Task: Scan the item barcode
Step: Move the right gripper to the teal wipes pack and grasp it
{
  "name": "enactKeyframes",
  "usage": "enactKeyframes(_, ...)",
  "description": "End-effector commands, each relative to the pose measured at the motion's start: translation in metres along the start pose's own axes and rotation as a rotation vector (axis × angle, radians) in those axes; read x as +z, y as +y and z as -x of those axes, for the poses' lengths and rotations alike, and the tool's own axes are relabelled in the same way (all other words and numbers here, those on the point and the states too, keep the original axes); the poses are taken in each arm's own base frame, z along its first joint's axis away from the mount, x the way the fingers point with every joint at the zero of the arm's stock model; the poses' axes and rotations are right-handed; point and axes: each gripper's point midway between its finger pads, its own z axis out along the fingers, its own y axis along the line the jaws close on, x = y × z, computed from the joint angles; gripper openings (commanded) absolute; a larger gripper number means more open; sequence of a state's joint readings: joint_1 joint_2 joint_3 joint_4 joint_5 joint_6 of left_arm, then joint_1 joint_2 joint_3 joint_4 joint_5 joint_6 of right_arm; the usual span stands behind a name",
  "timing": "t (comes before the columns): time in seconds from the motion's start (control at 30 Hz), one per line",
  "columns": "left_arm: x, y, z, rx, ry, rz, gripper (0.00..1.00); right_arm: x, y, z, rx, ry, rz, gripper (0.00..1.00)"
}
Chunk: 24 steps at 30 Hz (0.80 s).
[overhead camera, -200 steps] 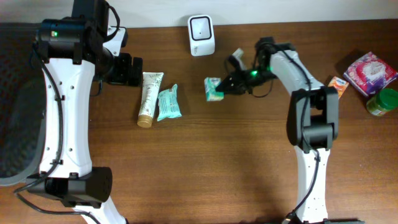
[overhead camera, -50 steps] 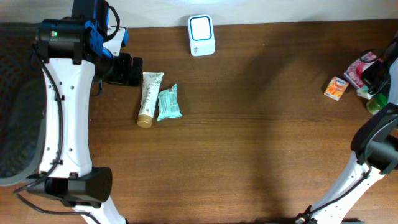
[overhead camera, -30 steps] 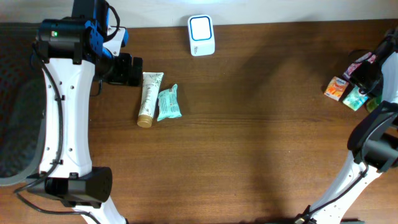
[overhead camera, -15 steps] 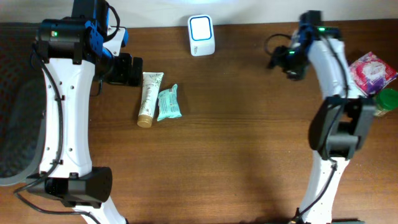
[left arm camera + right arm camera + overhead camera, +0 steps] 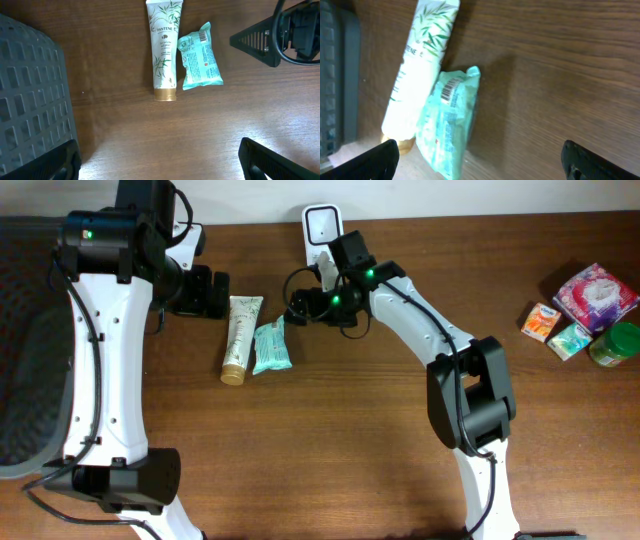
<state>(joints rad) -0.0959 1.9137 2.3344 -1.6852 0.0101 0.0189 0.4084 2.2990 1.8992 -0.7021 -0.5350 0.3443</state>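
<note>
Teal packet (image 5: 270, 346) lies flat on the table (image 5: 350, 430), left of centre, barcode up, touching the right side of the tube (image 5: 240, 335). Right gripper (image 5: 300, 305) hovers just right of its far end, fingers wide, empty. Left gripper (image 5: 205, 292) hangs by the tube's far end, equally wide. Scanner (image 5: 323, 225) stands at the far edge.

Bare table (image 5: 380, 410) flanks the teal packet's (image 5: 270, 346) right side; the white tube (image 5: 240, 338) crowds its left.

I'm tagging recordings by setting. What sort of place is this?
Likely a mock checkout bench: a white barcode scanner on a wooden table, plus packaged goods such as a Pantene tube and teal packet.
</note>
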Motion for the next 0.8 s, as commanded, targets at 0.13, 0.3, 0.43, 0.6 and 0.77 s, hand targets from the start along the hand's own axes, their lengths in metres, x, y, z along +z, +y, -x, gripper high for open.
enactKeyframes(0.13,-0.004,0.001,0.0,0.013,-0.01,0.007,0.99,0.025,0.009,-0.022,0.15,0.022,0.051,0.99)
enactKeyframes(0.3,-0.004,0.001,0.0,0.013,-0.011,0.007,0.99,0.037,0.027,-0.034,0.117,0.043,0.064,0.9)
enactKeyframes(0.43,-0.004,0.001,0.0,0.013,-0.011,0.007,0.99,0.05,0.025,-0.04,0.182,0.061,0.058,0.87)
enactKeyframes(0.6,-0.004,0.001,0.0,0.013,-0.011,0.007,0.99,0.075,0.033,-0.056,0.202,0.117,0.104,0.78)
enactKeyframes(0.77,-0.004,0.001,0.0,0.013,-0.01,0.007,0.99,0.081,0.037,-0.065,0.242,0.149,0.112,0.49)
